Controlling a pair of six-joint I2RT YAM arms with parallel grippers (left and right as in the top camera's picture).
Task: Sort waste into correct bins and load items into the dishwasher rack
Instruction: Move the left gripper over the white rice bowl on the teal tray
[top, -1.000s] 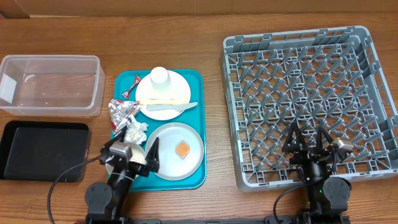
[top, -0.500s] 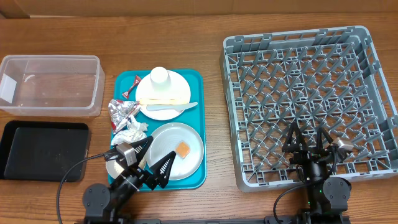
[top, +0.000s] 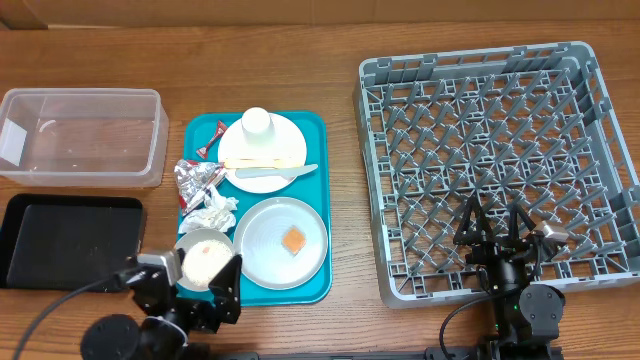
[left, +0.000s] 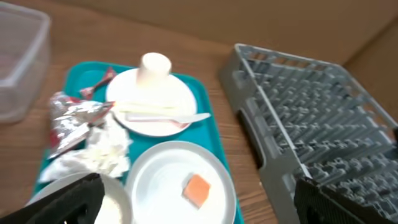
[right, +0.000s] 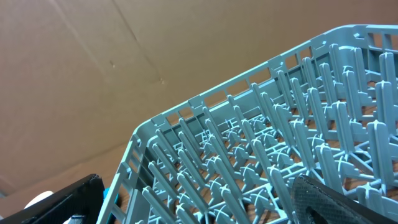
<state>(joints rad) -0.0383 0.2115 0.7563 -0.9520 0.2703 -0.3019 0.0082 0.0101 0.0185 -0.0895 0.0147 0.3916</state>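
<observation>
Left gripper (top: 190, 287), jaws spread wide, hangs high at the near edge of the teal plastic serving tray (top: 318, 126) by the round white bowl (top: 206, 257), likely lining up a pick; right gripper (top: 494, 224), likewise open, parks above the large grey plastic dishwasher rack (top: 480, 80).

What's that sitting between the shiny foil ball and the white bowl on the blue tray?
A crumpled white napkin lies between the foil and the bowl. The overhead view shows it most plainly; the left wrist view shows it too.
</observation>
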